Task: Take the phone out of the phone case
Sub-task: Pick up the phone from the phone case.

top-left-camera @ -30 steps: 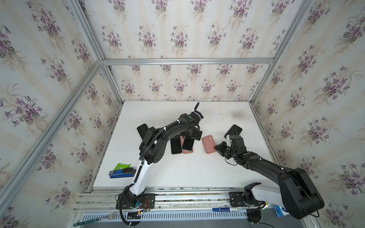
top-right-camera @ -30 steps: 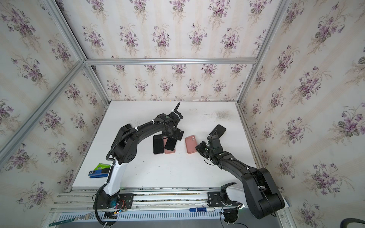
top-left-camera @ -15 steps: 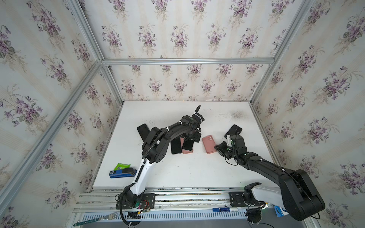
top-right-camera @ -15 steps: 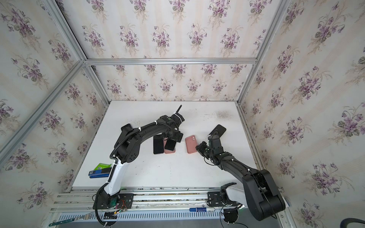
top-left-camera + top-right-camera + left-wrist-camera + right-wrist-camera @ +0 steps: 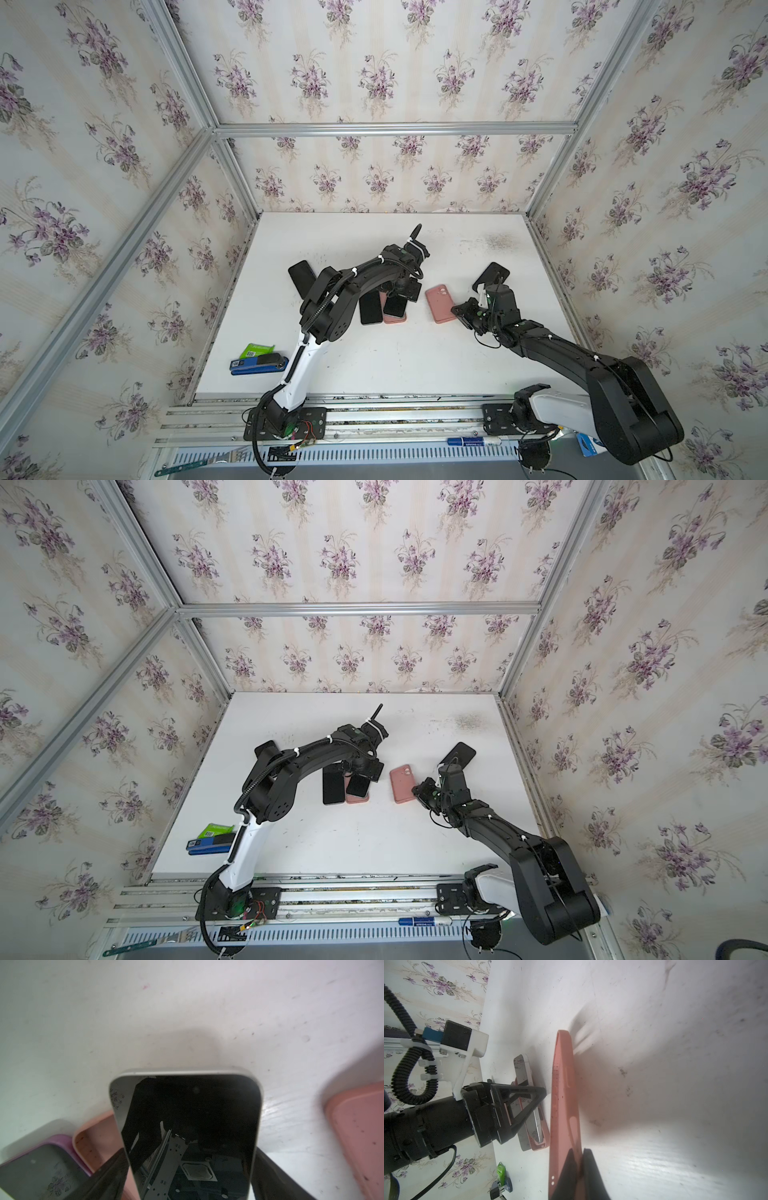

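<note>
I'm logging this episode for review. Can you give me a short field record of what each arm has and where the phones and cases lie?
left fingers: flank the bare phone on both sides; grip unclear
right fingers: shut on the rim of the coral case
bare phone: screen up, resting partly on the peach case
neighbour: purple-cased phone beside the peach case
elsewhere: blue stapler near the table edge

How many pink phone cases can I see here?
2. The right pink case is pinched at its edge by the right jaws; the middle pink case lies partly under the phone between the left jaws. The left arm may hide others.
</note>
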